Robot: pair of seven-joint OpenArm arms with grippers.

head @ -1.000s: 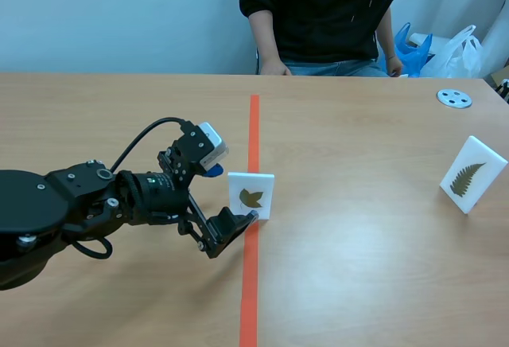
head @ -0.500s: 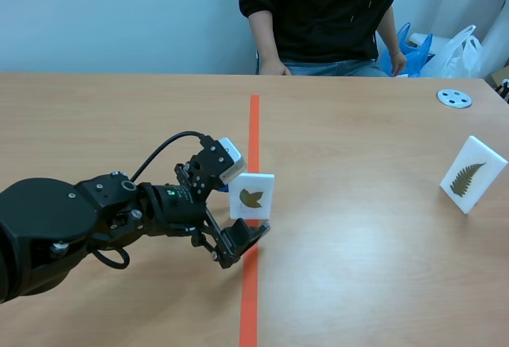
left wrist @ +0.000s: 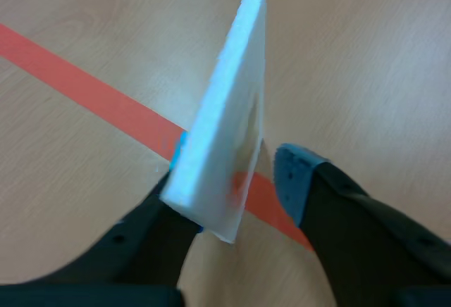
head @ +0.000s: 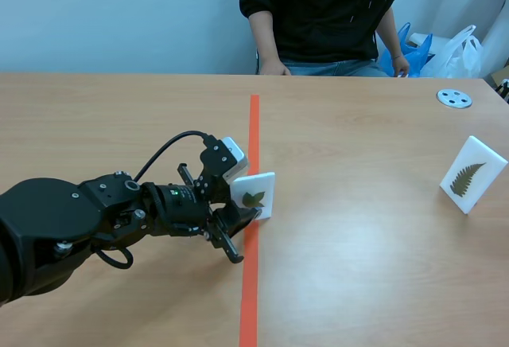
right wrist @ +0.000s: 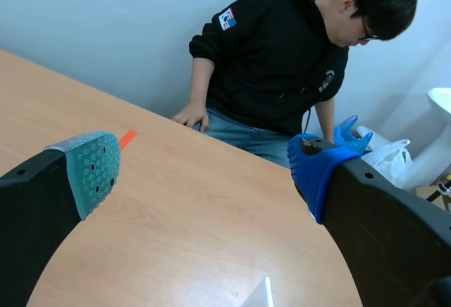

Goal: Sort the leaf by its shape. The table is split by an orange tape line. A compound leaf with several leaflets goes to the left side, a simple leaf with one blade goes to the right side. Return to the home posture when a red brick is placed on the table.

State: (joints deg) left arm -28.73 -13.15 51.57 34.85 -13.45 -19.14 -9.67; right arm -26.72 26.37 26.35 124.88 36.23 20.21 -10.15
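On the table point(head: 374, 267), by the orange tape line point(head: 254, 124), your left gripper point(head: 241, 221) sits around the white leaf card point(head: 258, 186). You are at the grab step. Its fingers point(left wrist: 141, 240) are half open: one touches the card, and the other pad point(left wrist: 290, 177) is just beside it. Next, squeeze shut and carry it right, because the leaf point(head: 254, 198) looks like one blade.

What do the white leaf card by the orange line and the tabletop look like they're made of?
The leaf card looks like thick white foam board or plastic with a matte finish. Its edge shows a pale, slightly grainy thickness, and I can't tell which. The table looks like smooth wood-grain laminate, though it could be real wood.
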